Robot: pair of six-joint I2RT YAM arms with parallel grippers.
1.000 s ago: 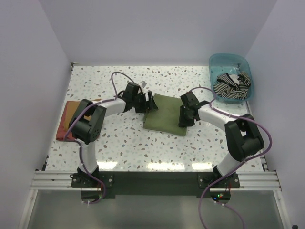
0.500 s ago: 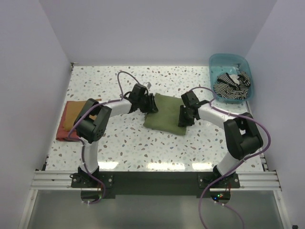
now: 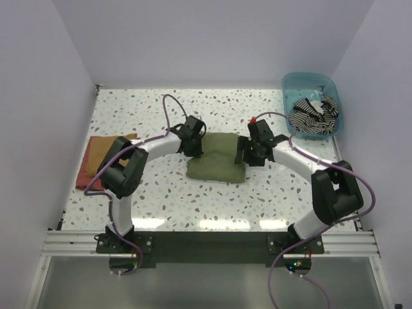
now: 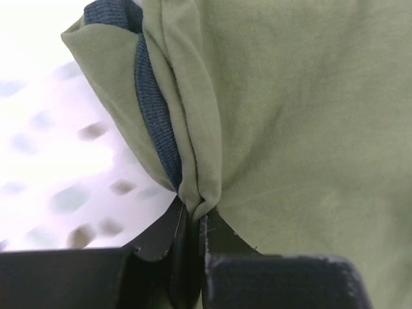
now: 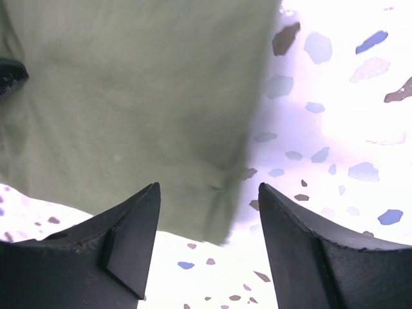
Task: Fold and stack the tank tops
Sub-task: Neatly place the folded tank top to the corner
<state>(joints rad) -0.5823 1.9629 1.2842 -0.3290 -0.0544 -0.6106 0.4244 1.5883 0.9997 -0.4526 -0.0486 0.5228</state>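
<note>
Speckled bench (image 3: 167, 187), near strip bare. Mid-bench lies the olive-green tank top (image 3: 215, 164), folded into a compact pad, bunched at its left edge. Left claw (image 4: 192, 219) is at the pad's left end, clamped tight on a pinch of green fabric; navy trim (image 4: 151, 96) runs down the fold right beside the pinch. Right claw (image 5: 209, 212) is at the pad's right end, jaws spread wide, gripping nothing, with the shirt's right edge lying below the gap and bare bench under the right finger. Folded orange-red cloth (image 3: 95, 161) sits at the bench's left edge, partly beneath the left arm. Far right corner: teal bin (image 3: 309, 76) with the black-and-white striped tank top (image 3: 312, 114) crumpled inside
</note>
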